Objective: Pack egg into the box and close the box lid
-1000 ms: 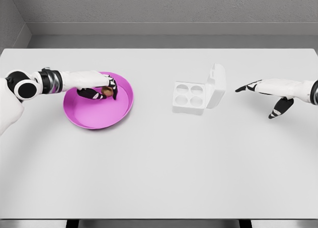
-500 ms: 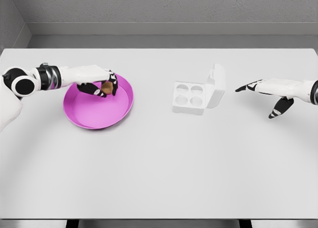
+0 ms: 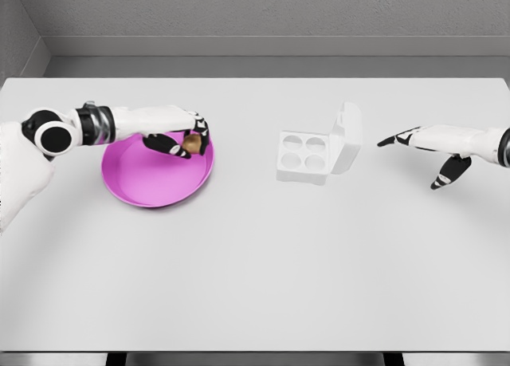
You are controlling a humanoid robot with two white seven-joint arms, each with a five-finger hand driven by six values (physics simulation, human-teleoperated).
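The left hand has its fingers curled around the small brown egg and holds it over the right side of the round pink plate. The egg looks to be off the plate, but the view cannot show this for sure. The white egg box sits on the white tabletop, well apart from the egg, off to the egg's right in the picture. Its four round cups face up and all look empty. Its lid stands open on the far right side of the box. So the path from the egg to the cups looks free, because the lid is on the other side. The left hand holds the egg, so it seems the one to carry it across. The right hand hovers to the right of the box, fingers spread wide and holding nothing. It is nearer to the lid, so it looks well placed to shut it once the egg is in.
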